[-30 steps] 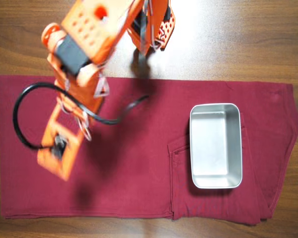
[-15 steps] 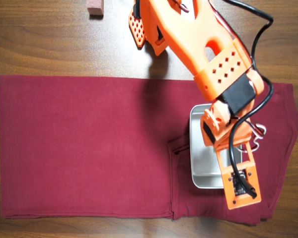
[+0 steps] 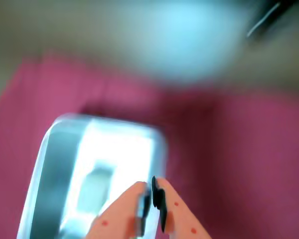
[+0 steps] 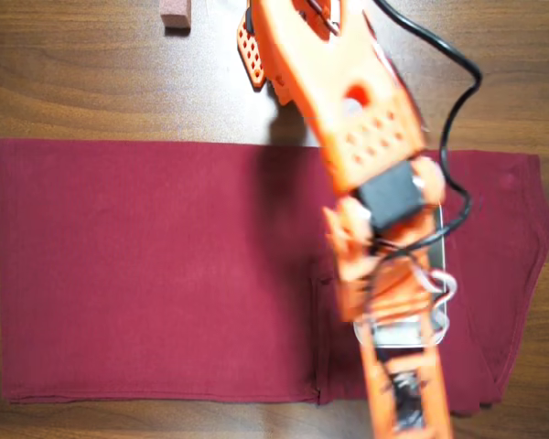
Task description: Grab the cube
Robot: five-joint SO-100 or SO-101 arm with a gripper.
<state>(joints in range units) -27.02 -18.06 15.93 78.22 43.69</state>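
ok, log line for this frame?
arm: over metal tray | tool: fingers together, nothing seen held | tray: pale blurred shape inside, unidentifiable | cube: not confirmed | cloth: dark red, under tray | reddish-brown block: on wood, untouched

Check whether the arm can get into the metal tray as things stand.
Probably yes. In the wrist view the fingers hang right over the open metal tray, with nothing covering it. The picture is blurred, so their height above it is unclear.
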